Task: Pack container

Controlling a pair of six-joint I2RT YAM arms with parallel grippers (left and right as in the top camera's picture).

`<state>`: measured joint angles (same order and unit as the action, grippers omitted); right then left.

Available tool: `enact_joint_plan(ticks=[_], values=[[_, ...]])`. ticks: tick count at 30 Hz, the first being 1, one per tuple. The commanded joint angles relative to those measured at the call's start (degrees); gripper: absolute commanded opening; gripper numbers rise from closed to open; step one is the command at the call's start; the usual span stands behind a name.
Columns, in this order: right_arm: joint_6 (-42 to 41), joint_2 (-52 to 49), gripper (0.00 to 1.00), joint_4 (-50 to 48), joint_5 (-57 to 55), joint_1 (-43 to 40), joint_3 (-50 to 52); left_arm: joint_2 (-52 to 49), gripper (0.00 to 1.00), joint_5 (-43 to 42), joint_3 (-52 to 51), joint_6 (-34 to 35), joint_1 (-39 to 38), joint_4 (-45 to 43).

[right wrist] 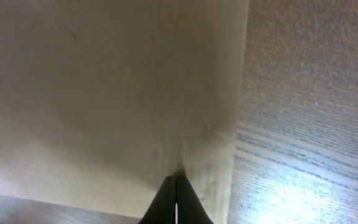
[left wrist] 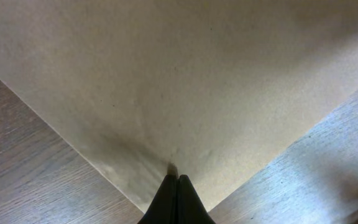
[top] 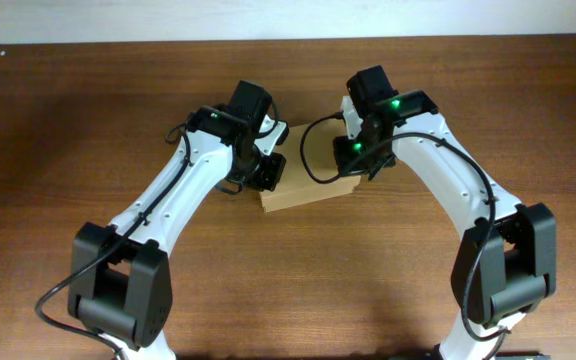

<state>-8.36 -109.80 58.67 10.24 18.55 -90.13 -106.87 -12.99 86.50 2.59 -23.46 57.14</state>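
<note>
Container [top: 308, 192]: centre of the table [top: 68, 140], lid seemingly flat.
Left gripper [left wrist: 174, 177]: fingers together, empty, tip on the cardboard's 9 o'clock corner.
Right gripper [right wrist: 176, 177]: likewise closed and empty, at 3 o'clock.
Technique: press both sides evenly, straight down.

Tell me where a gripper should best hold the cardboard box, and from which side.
Probably its two side walls, from above: the container lies flat and closed, its top a plain face with nothing to pinch. The left gripper, shut against that top, must open first.
</note>
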Motion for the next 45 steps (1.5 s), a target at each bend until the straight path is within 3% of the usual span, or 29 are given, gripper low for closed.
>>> enact_joint_plan(ticks=[1, 7, 14, 24, 25, 27, 28, 29, 30, 31, 45], values=[[0.6, -2.0, 0.04, 1.1, -1.0, -0.4, -1.6, 1.2, 0.02, 2.1, 0.4, -0.5, 0.1, 0.3], [2.1, 3.9, 0.04, 10.6, -7.1, -3.3, -16.5, 3.1, 0.03, 5.1, 16.8, 1.0, 3.4, 5.2], [2.1, 6.9, 0.04, 17.6, -15.8, -8.8, -35.7, 3.1, 0.13, 17.1, 38.3, 0.3, 10.1, 11.0], [2.1, 9.6, 0.05, 20.2, -15.0, -17.3, -50.5, 3.2, 0.16, 19.5, 53.5, -1.4, 21.8, 14.4], [2.1, 9.9, 0.09, 20.2, -15.0, -17.6, -50.9, 3.2, 0.18, 19.5, 53.8, -1.4, 22.4, 14.5], [2.1, 10.6, 0.37, 20.2, -15.1, -17.9, -51.4, 3.5, 0.33, 19.5, 54.0, -1.4, 23.6, 14.5], [2.1, 10.9, 0.73, 20.2, -15.2, -17.9, -51.5, 3.5, 0.43, 19.5, 54.0, -1.4, 24.1, 14.5], [2.1, 11.2, 0.99, 20.2, -15.4, -17.9, -51.5, 3.5, 0.52, 19.5, 54.0, -1.4, 24.5, 14.7], [2.1, 11.4, 0.99, 20.1, -15.5, -17.9, -51.5, 3.5, 0.83, 19.5, 54.0, -1.4, 24.7, 14.9], [2.1, 11.5, 0.99, 20.2, -15.5, -17.9, -51.5, 3.5, 1.00, 19.5, 54.0, -1.4, 24.8, 15.3], [2.1, 11.5, 0.99, 24.2, -15.4, -17.9, -51.4, 3.5, 1.00, 19.5, 54.0, -1.4, 24.8, 16.0]])
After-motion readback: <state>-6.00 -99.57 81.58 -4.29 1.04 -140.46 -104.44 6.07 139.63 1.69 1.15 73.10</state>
